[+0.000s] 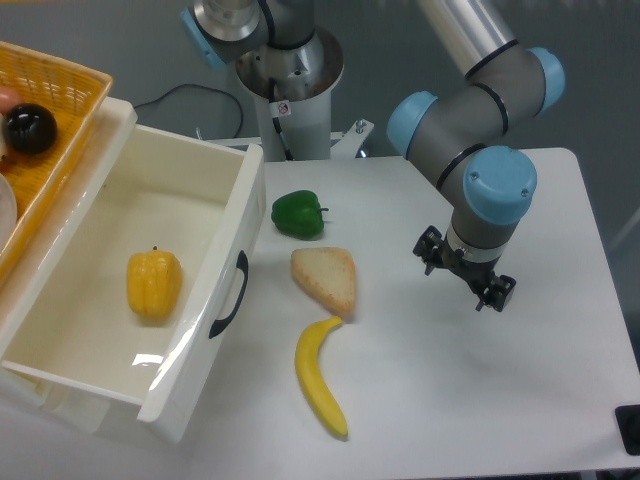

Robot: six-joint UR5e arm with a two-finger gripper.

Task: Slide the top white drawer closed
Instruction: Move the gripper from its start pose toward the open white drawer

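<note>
Drawer, top white (150, 215), pulled open at the table's left edge, a yellow pepper (153, 284) inside. Toward the table's middle: green pepper (298, 215), bread slice (325, 279), banana (320, 377). Near the right edge my end effector (465, 274) hovers, fingers parted, holding nothing.

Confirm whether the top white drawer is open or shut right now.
Open. The top white drawer is pulled far out, its inside exposed with a yellow pepper lying in it. The gripper hangs well to the side, not touching it.
</note>
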